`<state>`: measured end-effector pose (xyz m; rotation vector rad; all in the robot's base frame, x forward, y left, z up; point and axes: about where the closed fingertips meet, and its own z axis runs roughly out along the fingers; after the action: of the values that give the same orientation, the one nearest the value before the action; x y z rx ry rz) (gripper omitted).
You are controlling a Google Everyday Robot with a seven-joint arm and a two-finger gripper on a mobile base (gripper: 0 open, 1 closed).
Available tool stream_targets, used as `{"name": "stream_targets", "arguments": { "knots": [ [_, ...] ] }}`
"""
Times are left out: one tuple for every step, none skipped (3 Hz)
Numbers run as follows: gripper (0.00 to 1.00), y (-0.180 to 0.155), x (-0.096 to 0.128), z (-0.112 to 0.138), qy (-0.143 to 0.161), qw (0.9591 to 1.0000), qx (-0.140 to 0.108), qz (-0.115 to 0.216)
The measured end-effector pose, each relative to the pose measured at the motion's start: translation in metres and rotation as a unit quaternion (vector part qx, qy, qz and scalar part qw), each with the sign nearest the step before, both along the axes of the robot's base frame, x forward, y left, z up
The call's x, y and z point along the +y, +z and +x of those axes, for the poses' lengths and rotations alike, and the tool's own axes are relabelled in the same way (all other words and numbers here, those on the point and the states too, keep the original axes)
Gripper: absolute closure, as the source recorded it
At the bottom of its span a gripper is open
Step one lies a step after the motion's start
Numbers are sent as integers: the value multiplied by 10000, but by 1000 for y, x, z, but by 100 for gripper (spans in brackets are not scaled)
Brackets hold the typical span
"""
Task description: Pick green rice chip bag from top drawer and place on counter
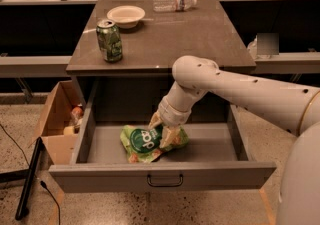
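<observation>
The green rice chip bag (142, 143) lies crumpled on the floor of the open top drawer (160, 175), logo up. My gripper (161, 129) reaches down into the drawer from the right and sits on the bag's upper right part. Its tan fingers (167, 138) are closed in on a fold of the bag beside the round logo. The bag still rests on the drawer floor. The counter (190, 36) is the dark top above the drawer.
On the counter stand a green soda can (110, 40) at front left, a white bowl (126, 16) behind it and a lying water bottle (174, 2) at the back. A cardboard box (57, 119) sits on the floor left of the drawer. My white arm (240, 91) crosses the drawer's right side.
</observation>
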<state>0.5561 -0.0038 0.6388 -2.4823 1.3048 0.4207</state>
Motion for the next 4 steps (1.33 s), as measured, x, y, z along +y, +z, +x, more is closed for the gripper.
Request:
{"name": "stream_targets", "arguments": {
  "knots": [
    [100, 3, -1, 0, -126, 9998, 6, 125],
    [100, 26, -10, 1, -452, 9986, -58, 279],
    [100, 70, -29, -10, -839, 9952, -86, 487],
    [100, 122, -55, -25, -1308, 9894, -129, 626]
  ]
}}
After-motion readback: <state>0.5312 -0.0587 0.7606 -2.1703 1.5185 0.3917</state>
